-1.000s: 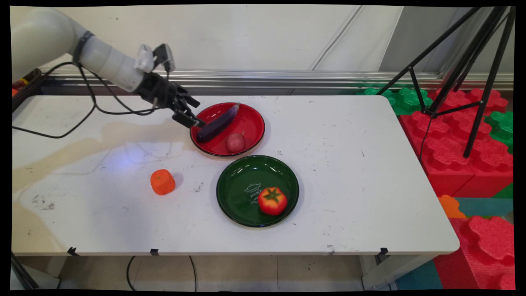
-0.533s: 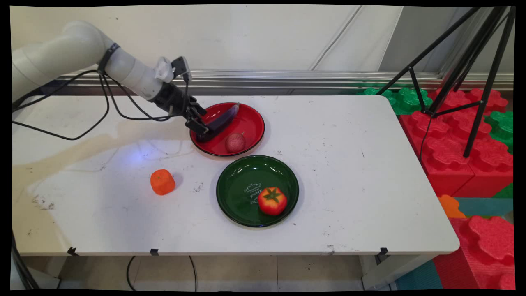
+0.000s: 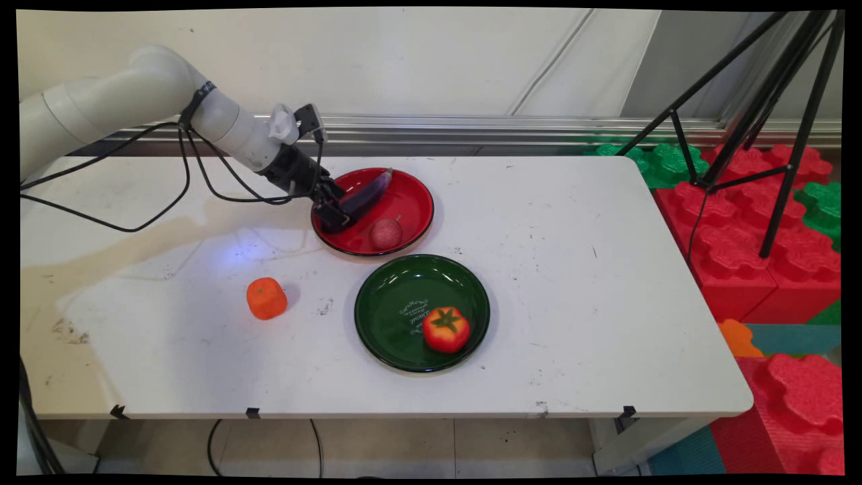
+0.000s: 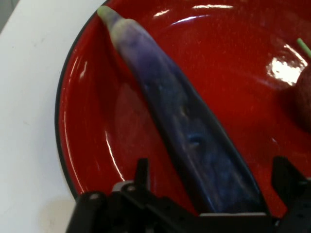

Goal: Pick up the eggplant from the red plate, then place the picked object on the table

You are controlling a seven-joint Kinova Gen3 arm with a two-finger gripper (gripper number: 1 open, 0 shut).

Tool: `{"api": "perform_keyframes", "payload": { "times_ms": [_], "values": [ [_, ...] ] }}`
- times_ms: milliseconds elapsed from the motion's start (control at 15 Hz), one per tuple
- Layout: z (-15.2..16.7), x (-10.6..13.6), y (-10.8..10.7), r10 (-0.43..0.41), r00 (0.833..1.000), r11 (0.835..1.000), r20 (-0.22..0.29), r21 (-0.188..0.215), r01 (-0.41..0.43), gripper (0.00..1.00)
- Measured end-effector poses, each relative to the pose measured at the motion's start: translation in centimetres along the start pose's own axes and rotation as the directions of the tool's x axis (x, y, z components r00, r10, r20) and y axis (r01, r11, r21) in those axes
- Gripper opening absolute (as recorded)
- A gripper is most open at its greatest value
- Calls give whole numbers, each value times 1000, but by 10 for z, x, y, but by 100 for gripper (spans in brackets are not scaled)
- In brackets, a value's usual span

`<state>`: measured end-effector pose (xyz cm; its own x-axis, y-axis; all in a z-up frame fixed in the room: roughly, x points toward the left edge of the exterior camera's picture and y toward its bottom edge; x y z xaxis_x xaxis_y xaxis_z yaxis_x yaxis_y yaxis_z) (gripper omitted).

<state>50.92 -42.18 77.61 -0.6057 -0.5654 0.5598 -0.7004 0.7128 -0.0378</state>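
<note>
arm: white arm (image 3: 135,101) comes in from the left, sloping down to the right
wrist: angled downward, black cables looping under it
gripper: black gripper (image 3: 337,214) low down, fingers (image 4: 141,175) spread wide apart

Red plate (image 4: 233,53) glossy, glare streaks; eggplant (image 4: 194,141) smooth, dimpled; green plate (image 3: 397,296) glossy; desk (image 3: 572,269) matt, scuffed.

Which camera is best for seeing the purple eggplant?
The hand view: the eggplant fills it, lying across the red plate between the open gripper fingers. The main view shows it small, its near end hidden behind the gripper.
</note>
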Motion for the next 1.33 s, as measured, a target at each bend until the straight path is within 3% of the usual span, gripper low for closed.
{"api": "perform_keyframes", "payload": {
  "times_ms": [67, 867, 1333],
  "values": [
    [1, 1, 0, -3, 1000, 1000, -1, 0, 3, 0],
    [-2, 6, 7, -15, 1000, 1000, -5, -1, 15, 0],
    [-26, 8, 9, -8, 999, 1000, -39, 9, 8, 0]
  ]
}}
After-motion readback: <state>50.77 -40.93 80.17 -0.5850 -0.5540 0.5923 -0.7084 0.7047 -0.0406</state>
